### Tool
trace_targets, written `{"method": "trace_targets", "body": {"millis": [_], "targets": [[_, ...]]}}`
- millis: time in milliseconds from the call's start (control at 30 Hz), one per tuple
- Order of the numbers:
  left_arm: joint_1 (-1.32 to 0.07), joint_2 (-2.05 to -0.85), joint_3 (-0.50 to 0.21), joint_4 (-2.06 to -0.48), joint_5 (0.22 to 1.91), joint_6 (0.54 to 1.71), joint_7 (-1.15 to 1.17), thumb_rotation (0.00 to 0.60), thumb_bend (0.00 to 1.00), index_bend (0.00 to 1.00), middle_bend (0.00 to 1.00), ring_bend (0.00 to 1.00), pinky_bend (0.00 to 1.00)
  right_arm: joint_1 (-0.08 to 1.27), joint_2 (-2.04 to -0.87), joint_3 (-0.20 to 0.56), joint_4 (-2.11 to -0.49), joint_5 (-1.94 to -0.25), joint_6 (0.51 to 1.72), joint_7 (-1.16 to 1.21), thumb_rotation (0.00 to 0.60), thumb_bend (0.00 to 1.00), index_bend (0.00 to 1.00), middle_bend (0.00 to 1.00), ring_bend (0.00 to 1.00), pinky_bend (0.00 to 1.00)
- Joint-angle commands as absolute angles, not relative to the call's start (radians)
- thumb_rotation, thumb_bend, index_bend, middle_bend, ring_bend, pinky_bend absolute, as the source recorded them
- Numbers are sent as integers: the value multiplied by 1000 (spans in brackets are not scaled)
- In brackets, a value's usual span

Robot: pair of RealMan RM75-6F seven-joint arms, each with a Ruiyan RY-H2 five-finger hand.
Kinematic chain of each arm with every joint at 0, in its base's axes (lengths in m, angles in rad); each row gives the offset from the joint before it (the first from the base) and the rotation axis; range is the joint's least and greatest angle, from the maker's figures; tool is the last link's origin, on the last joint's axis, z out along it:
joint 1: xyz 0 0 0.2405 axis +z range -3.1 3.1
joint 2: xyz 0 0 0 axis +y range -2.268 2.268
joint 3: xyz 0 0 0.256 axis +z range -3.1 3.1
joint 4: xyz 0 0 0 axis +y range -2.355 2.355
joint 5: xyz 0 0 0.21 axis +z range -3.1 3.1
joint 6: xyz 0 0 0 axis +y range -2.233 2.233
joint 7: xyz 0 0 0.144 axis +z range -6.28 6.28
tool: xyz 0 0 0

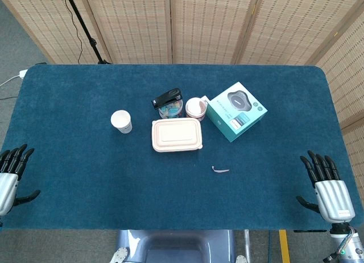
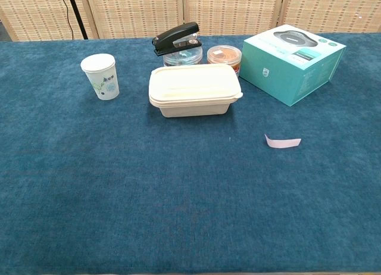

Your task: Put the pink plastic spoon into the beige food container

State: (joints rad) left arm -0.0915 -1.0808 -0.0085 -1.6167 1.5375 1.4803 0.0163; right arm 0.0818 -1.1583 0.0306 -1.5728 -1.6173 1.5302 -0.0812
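pink plastic spoon point(image 2: 283, 141) lies flat on the blue table point(image 2: 119, 197), alone, in front of and to the right of the beige food container point(image 2: 193, 89), well apart from it. the container's lid is on. my left hand point(image 1: 11, 172) hovers above the table's near left edge, fingers spread, holding nothing. my right hand point(image 1: 327, 186) hovers above the near right edge, likewise spread and empty. behind the container stand a paper cup point(image 2: 100, 76), a black stapler point(image 2: 176, 37) on a round tin, a small tub point(image 2: 224, 56) and a teal box point(image 2: 293, 62).
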Motion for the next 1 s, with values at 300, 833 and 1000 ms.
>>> {"method": "trace_targets", "body": {"millis": [300,833,1000], "targets": [[-88,-1047,-13,-1650,1513,1471,-6,600,0,0,0,0,0,124,-1188,6,-1577,-1612,1422,-61,600,0,87,0,0,0],[-88,-1028,-21,-1652,1497,1462,-55,600,0,0,0,0,0,335,-1365,84,-1589,-1534,1138,-247,600,166,255,0,0,0],[-87,-1027,-22,-1651,1490,1458,-64,600,0,0,0,0,0,368,-1417,110,-1550,-1473,1107,-309,600,299,287,0,0,0]]}}
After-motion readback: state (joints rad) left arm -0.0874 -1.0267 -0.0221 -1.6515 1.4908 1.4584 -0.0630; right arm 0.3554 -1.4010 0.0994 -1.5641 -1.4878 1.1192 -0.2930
